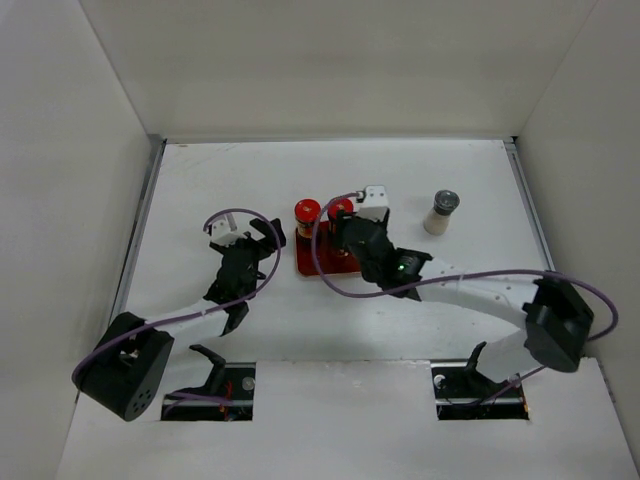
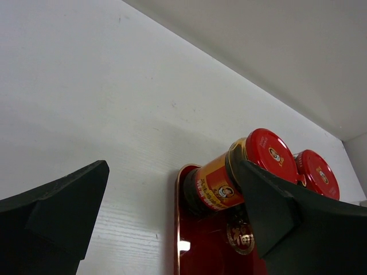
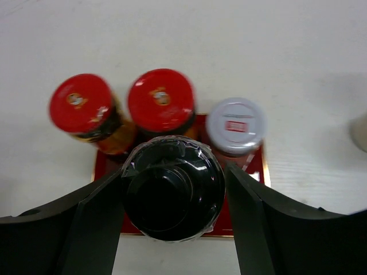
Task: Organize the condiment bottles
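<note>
1. The right claw (image 3: 174, 175) is pinching a black-lidded jar (image 3: 172, 197). There is 1 finger on each side, right up against it. The lid has shiny clear wrap on it.
2. That jar is over the front part of the red tray (image 3: 102, 163). Behind it, 3 jars stand in a row: the left red-capped jar (image 3: 80, 106), the right red-capped jar (image 3: 162, 100) and a silver-capped jar (image 3: 236, 123).
3. I think the step now is putting the black-lidded jar on the tray, in front of the row. I cannot tell if its bottom is touching the tray yet.
4. The next move should be gentle. Go down until the jar stands, open the fingers a little, then lift straight up. The red caps are just behind the fingers, so a sideways swing could knock them.
5. The left claw (image 2: 172, 169) is spread wide with nothing in it. It waits near the left side of the tray.
6. 1 grey-capped jar (image 1: 441, 212) stands alone on the table (image 1: 220, 180), well apart from the tray on the right. I think it goes next, and the right arm is closer to it.
7. The right wrist view shows the black-lidded jar in the claw. From the top view the arm hides it.
8. The top view shows the lone grey-capped jar clearly. The right wrist view has only a blur at its right edge.
9. The left wrist view shows the sides of the red-capped jars, with gold labels and dark stuff inside. The other 2 views show mostly the caps.
</note>
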Available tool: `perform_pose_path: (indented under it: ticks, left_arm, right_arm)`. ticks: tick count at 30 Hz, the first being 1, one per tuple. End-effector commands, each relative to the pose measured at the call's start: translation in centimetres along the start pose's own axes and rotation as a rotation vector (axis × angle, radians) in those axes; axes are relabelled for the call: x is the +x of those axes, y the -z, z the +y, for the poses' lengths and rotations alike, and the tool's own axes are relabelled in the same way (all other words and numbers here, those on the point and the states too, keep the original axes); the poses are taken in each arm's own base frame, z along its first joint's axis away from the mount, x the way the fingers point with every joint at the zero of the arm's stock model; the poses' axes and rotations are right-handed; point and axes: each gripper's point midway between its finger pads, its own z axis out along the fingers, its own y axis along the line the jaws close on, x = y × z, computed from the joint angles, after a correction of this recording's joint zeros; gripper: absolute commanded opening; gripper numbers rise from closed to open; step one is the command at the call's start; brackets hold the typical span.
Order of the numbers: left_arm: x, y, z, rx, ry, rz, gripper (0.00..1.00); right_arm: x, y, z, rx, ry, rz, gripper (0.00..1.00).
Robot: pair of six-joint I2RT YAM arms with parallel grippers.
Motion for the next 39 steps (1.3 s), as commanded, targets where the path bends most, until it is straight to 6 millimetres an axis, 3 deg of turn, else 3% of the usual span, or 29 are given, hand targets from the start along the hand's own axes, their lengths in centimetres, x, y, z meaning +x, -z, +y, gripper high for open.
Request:
perform_pose_path:
  ticks: [1, 6, 11, 14, 18, 20, 22, 25, 27, 31, 34, 39]
  left_arm:
    - [-1.5, 0.2, 0.4, -0.011, 0.031, -0.057, 1.00]
    - [-1.8, 0.4, 0.3, -0.004, 0.035, -0.062, 1.00]
    - [-1.0, 0.0, 0.0, 0.007, 0.027, -0.034, 1.00]
    - [-1.2, 0.1, -0.1, 0.014, 0.033, -0.040, 1.00]
    - [-1.2, 0.2, -0.4, 0.025, 0.035, -0.036, 1.00]
    - [-1.4, 0.3, -0.3, 0.021, 0.038, -0.044, 1.00]
    - [-1.1, 0.1, -0.1, 0.013, 0.031, -0.035, 1.00]
    - [-1.5, 0.3, -0.2, 0.016, 0.037, -0.046, 1.00]
    - [-1.4, 0.2, -0.1, 0.011, 0.033, -0.044, 1.00]
    - [-0.9, 0.1, -0.6, 0.022, 0.029, -0.028, 1.00]
    - [-1.1, 0.2, -0.6, 0.023, 0.032, -0.034, 1.00]
    - [-1.0, 0.2, -0.7, 0.030, 0.033, -0.031, 1.00]
  right_arm:
    - [-2.7, -1.0, 5.3, -0.120, -0.076, -0.080, 0.47]
    - [-0.4, -2.8, 9.0, -0.186, -0.046, -0.044, 0.48]
    - [2.7, -3.8, 10.3, -0.208, -0.024, 0.003, 0.49]
    - [3.6, -3.5, 10.2, -0.204, -0.023, 0.021, 0.58]
    - [3.4, -3.1, 9.9, -0.207, -0.020, 0.019, 0.79]
    - [2.0, -2.3, 9.4, -0.211, -0.028, -0.002, 0.90]
    - [0.0, -1.1, 8.3, -0.212, -0.054, -0.039, 0.95]
    - [-3.1, -0.5, 4.8, -0.173, -0.091, -0.097, 0.98]
    - [-4.6, -1.0, 1.4, -0.110, -0.125, -0.129, 0.99]
    - [-6.7, -3.2, -9.1, 0.166, -0.201, -0.195, 0.94]
    - [-7.5, -4.7, -16.5, 0.392, -0.160, -0.202, 0.99]
    - [-7.7, -6.0, -25.1, 0.645, -0.087, -0.166, 1.00]
